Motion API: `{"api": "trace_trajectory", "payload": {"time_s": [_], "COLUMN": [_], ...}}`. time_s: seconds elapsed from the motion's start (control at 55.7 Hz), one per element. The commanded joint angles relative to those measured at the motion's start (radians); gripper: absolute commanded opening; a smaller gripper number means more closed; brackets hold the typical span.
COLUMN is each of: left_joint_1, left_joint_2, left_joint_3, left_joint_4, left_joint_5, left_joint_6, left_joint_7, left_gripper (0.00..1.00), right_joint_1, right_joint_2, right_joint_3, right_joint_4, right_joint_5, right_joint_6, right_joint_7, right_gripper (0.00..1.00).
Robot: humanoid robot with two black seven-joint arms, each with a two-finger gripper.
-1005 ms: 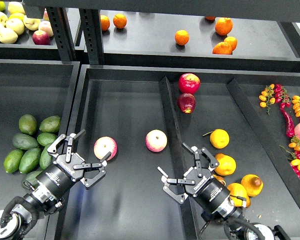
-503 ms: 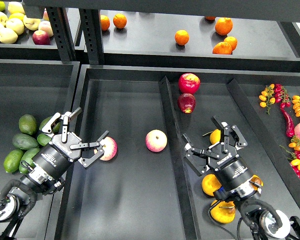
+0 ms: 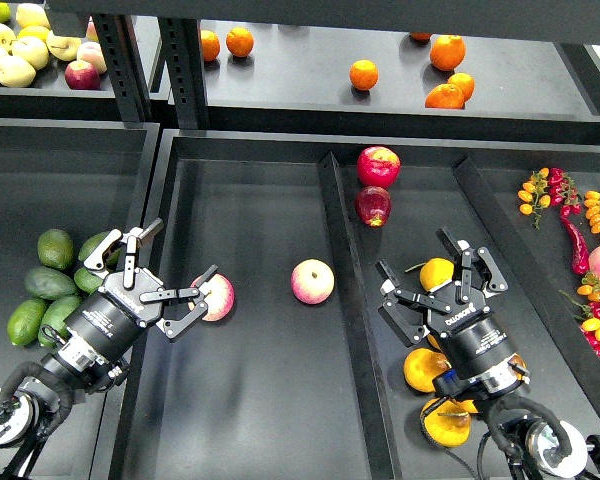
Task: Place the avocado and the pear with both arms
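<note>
Two grippers hover with fingers spread, holding nothing: the left gripper [image 3: 165,275] at lower left, just right of the avocado [image 3: 49,283] in its green pile; the right gripper [image 3: 442,280] at lower right, over the pear [image 3: 437,273]
</note>
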Motion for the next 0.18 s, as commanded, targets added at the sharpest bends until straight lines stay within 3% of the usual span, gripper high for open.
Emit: {"api": "trace_trajectory", "payload": {"time_s": [0.0, 0.162], "left_joint_1": [-0.001, 0.001], "left_joint_2": [0.000, 0.000], "left_joint_3": [0.001, 0.003], "left_joint_4": [0.002, 0.008], "left_joint_5": [0.000, 0.000], "left_joint_6": [0.000, 0.000], "left_joint_7": [0.000, 0.000], "left_gripper": [1.00, 1.00], "right_joint_1": [0.000, 0.000], "right_joint_2": [0.000, 0.000], "right_joint_3": [0.000, 0.000], "right_joint_4": [0.000, 0.000], "right_joint_5": [0.000, 0.000], "right_joint_6": [0.005, 0.009], "right_joint_7": [0.000, 0.000], "right_gripper": [1.00, 1.00]}}
